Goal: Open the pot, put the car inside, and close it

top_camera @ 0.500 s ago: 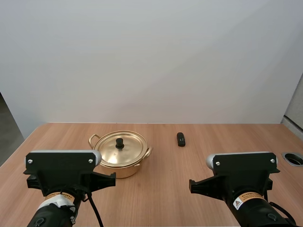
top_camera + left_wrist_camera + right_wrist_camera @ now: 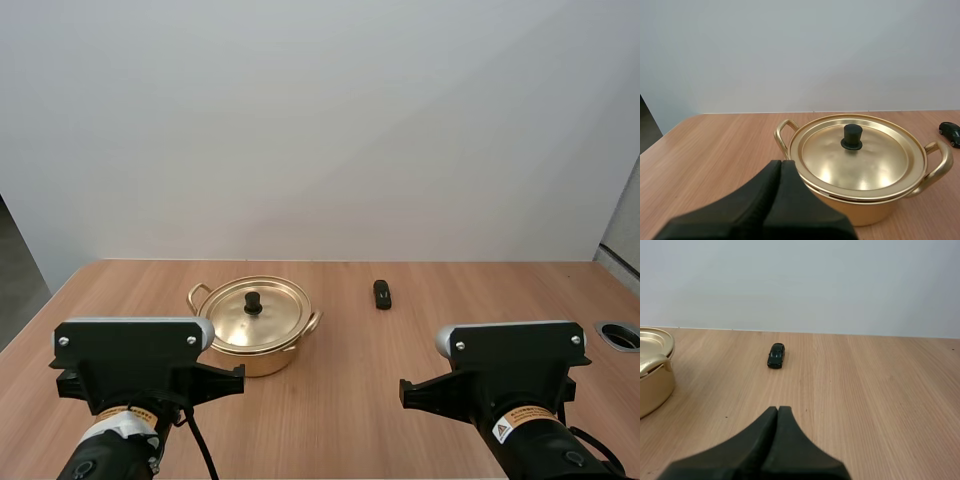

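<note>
Two things to handle. The pot (image 2: 254, 325) sits left of centre on the bench (image 2: 350, 420) with its lid (image 2: 875, 160) on. The car (image 2: 382, 294) lies apart to its right, on your right arm's side. Left fingers (image 2: 767, 182) are clenched on nothing, just short of the pot's rim. Right fingers (image 2: 765, 426) are the same, well back from the car. The lid is thin metal, stiff and likely slick, so take it by the black knob (image 2: 852, 137). The car is tiny, light and probably hard plastic. Pinch it across its sides.

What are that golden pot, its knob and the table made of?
The pot looks like thin metal, gold-coloured and polished: its lid mirrors light. The knob is matte black, probably plastic. The table shows light wood grain, possibly laminate.
</note>
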`<control>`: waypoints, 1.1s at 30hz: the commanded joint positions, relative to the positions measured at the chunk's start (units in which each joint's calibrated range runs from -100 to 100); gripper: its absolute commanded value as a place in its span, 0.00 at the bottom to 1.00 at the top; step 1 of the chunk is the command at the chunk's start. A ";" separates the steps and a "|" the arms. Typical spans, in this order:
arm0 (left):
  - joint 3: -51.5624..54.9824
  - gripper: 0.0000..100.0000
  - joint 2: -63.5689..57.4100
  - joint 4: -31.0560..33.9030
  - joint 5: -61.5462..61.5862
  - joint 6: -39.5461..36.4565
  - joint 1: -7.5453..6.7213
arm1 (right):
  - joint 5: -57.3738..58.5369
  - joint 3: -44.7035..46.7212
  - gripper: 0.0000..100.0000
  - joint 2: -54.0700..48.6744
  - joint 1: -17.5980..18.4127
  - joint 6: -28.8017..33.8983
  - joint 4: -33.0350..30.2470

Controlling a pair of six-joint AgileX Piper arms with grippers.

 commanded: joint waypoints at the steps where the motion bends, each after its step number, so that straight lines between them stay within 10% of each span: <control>1: 0.00 0.00 0.00 -0.02 0.03 0.02 -0.01 | 0.06 0.00 0.00 0.00 0.00 0.06 -0.04; 33: 0.00 0.00 0.00 -0.02 0.03 0.02 -0.01 | 0.05 0.00 0.00 0.00 0.00 0.06 1.90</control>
